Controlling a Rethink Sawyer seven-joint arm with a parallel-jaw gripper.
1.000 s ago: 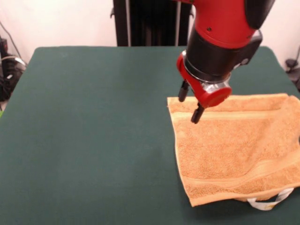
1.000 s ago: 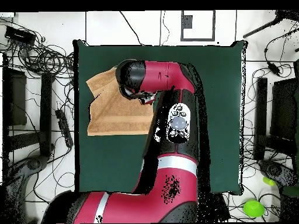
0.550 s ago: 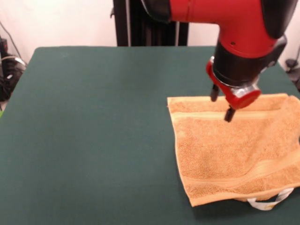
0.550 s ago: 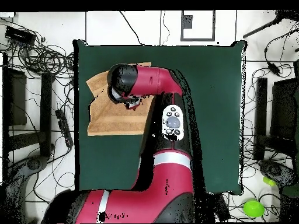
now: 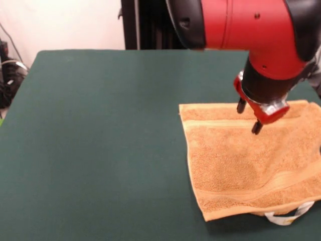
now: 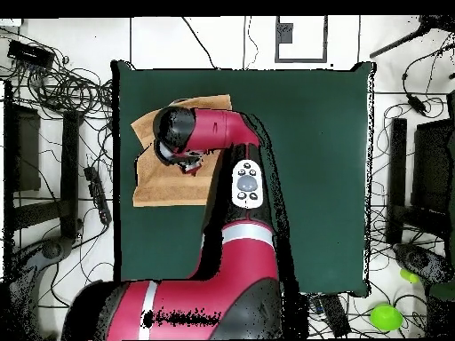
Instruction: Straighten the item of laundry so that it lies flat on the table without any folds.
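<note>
One table [image 5: 100,140], dark green, mostly bare: wide open room across its whole left and middle in the front view. One arm [image 5: 241,25], red and black, reaching in over the towel. One orange-tan towel [image 5: 241,165] at the table's right side, its right edge running out of the picture, the near corner close to the table's front edge. One woven band shows near the far hem, another near the front. One white label [image 5: 286,217] pokes from the near hem. One gripper [image 5: 249,117] hangs over the far band, two dark fingertips [image 5: 257,128] standing wide apart, holding nothing.
</note>
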